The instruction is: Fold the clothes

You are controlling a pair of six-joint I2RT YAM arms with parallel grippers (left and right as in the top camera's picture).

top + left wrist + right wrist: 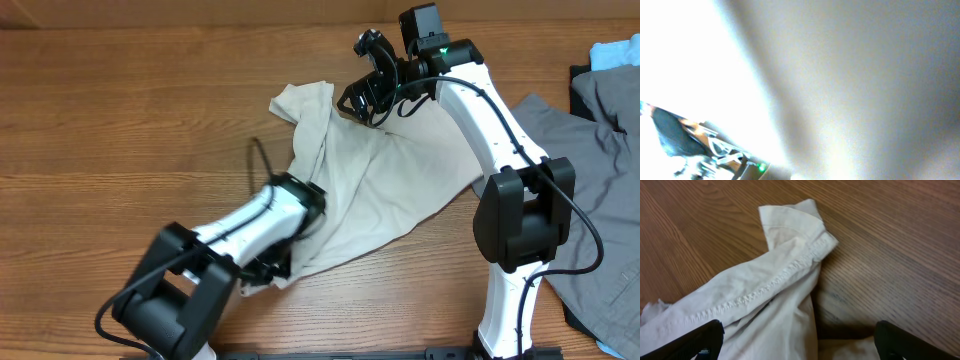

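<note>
Right hand [365,100] hangs wide open and empty over the far edge of the shorts [380,190], and their turned-up corner [800,230] lies just ahead of it, pointing far-left across the table [120,120]. Left hand [268,266] is squeezed shut at the near hem, smothered in cloth, so any hold is hidden. The grey garment [600,200] sits well to the right, out of the way.

Shorts [390,190]: pale cream woven cloth, matt, soft and creased, with a raised line of stitching along a doubled hem. Table [120,110]: brown wood with visible straight grain, smooth, low sheen. Grey garment [600,190]: matt cloth, rumpled; light blue garment [615,50] — cloth likewise, weave too small to tell. Arm shells [495,125]: white plastic, smooth and glossy — joint housings [520,215] black, matt. Fingers [690,339] of the right gripper [799,330]: black, matt, smooth, plastic by the look.
</note>
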